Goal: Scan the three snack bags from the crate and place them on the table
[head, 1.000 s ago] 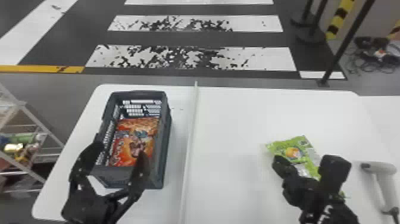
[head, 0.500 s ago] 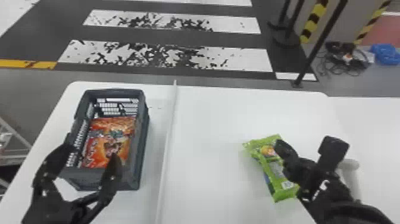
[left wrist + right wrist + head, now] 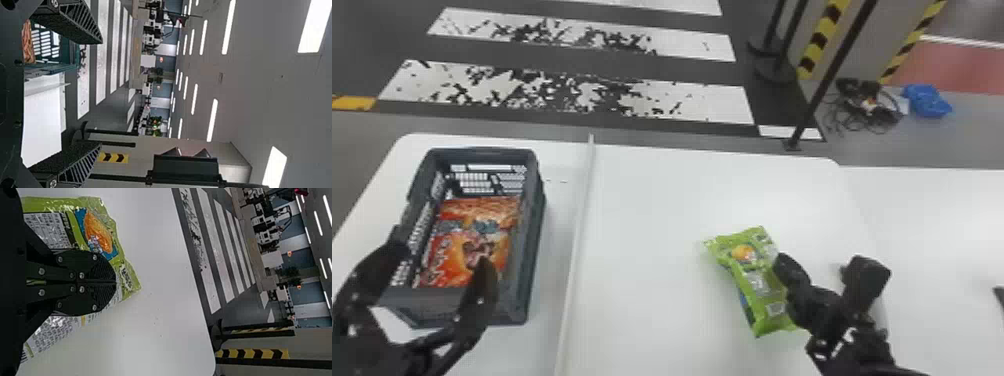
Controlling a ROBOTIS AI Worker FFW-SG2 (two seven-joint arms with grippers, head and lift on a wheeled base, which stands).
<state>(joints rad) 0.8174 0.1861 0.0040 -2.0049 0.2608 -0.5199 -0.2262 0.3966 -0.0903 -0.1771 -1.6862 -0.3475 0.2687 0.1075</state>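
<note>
A broad stretch of white worktop point(image 3: 652, 250) lies between a raised white strip point(image 3: 577, 240) and the green snack bag point(image 3: 754, 280), and more of it runs beyond the bag to a rounded far corner. The strip runs lengthwise just beside the dark grey crate point(image 3: 534, 240), whose high walls rise around an orange-red snack bag point(image 3: 497, 215). The left gripper point(image 3: 441, 255) is at the crate's near end, fingers spread wide. The right gripper point(image 3: 781, 267) has its fingers pressed together; the green bag lies by them, but whether they touch is not clear. The green bag carries an orange fruit-like picture on blue and dense printed panels; the orange-red one has figure artwork. A pale object point(image 3: 881, 312) is mostly hidden behind the right gripper. On the floor beyond are black posts point(image 3: 832, 70), tangled cables point(image 3: 869, 112) and a blue bundle point(image 3: 927, 100).
</note>
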